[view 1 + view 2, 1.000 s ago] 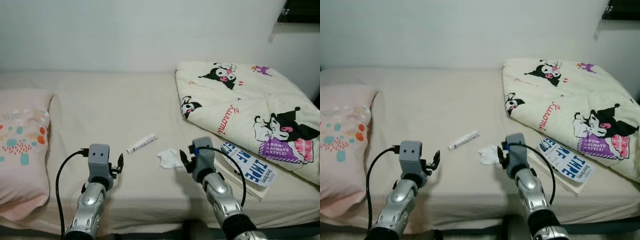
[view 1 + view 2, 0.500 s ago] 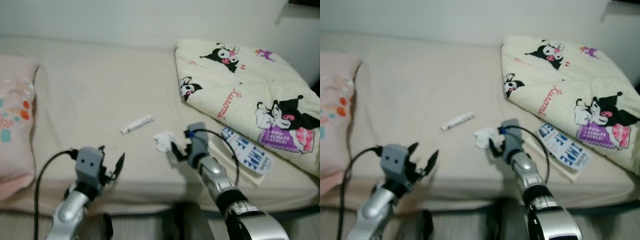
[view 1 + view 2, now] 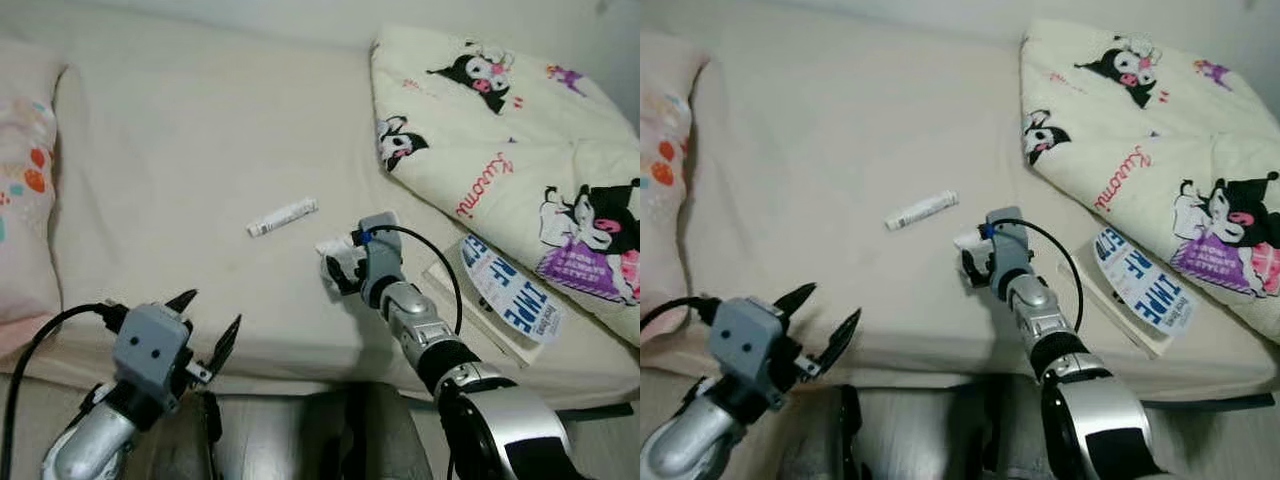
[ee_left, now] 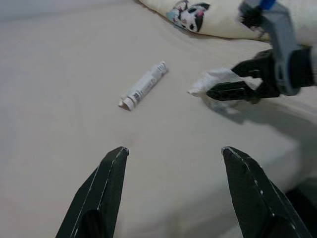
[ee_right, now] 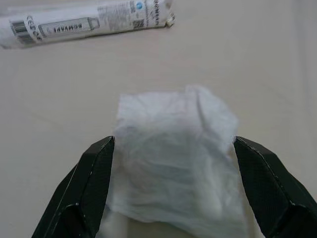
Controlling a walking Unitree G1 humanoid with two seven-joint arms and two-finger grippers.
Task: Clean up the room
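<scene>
Now the right gripper (image 5: 171,148) is straddling the crumpled tissue (image 5: 176,158) on the bed (image 3: 180,150), its 2 fingers spread wide and not yet gripping. Closing too high risks pinching only a loose flap. The left gripper (image 4: 173,163) is hovering open and empty.

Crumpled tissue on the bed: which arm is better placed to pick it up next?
Right. The right gripper is open with a finger on each side of the crumpled tissue. The left gripper, also open, hangs near the bed edge, well short of it.
</scene>
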